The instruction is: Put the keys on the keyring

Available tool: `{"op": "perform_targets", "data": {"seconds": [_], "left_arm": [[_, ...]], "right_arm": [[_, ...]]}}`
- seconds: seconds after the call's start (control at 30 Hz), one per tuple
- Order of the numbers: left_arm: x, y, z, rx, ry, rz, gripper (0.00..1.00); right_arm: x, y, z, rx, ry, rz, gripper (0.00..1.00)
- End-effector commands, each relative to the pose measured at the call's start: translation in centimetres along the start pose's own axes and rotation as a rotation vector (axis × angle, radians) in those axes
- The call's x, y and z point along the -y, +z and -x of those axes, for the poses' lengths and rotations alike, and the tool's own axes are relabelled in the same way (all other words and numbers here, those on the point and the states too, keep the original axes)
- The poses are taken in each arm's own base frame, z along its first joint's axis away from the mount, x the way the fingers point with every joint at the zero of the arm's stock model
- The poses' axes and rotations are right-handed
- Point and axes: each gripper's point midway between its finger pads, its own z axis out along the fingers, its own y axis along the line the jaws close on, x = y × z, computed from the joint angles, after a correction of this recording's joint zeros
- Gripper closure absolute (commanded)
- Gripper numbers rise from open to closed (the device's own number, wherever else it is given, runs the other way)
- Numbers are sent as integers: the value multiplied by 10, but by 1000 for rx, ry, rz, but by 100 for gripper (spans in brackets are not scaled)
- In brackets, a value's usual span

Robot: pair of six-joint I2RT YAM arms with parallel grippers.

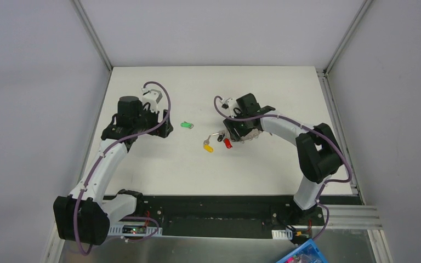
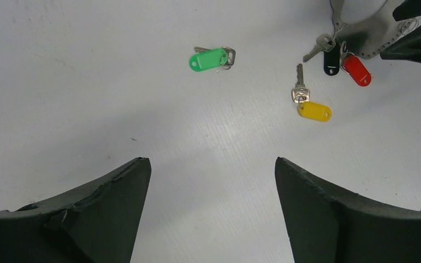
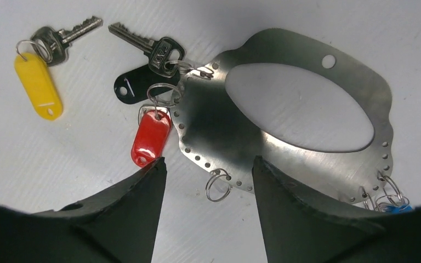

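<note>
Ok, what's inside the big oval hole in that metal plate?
Only bare white table shows through the hole in the metal plate; no key lies there. The plate's lower right edge is hidden behind the right fingers, where a blue tag peeks out.

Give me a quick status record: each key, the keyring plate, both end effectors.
green key: loose on table, well apart from the plate
yellow key: loose beside plate, not attached
red key: ring at plate's edge; hooked or not, unclear
black-tagged key: ringed to plate
blue key: at plate's other end, mostly hidden
keyring plate: flat on table
left end effector: open, empty
right end effector: open, astride plate's edge
</note>
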Motion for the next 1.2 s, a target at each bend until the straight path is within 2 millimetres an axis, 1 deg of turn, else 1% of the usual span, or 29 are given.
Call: {"op": "perform_targets", "data": {"seconds": [0.0,0.2,0.47,0.6,0.73,0.8,0.9,1.17], "left_arm": [[6,-9,19,74,50,-17,14],[5,-11,20,89,64,-8,15],[6,-12,20,94,66,-12,16],[6,-12,20,95,66,-14,16],[6,-13,21,99,67,-14,16],[6,-12,21,98,66,-14,16],[7,-12,21,97,65,-15,17],[6,-11,20,96,64,-16,17]], "right_arm": [[-1,-1,-14,-50,-80,-45,39],[4,8,-26,-90,-104,-89,46],[5,11,-40,-128,-125,-106,55],[5,11,-41,-134,-126,-106,61],[7,8,-40,-129,-137,-111,67],[13,5,-40,-132,-146,-147,69],[16,1,-38,-129,-155,-164,73],[21,-6,-33,-122,-176,-193,77]]}}
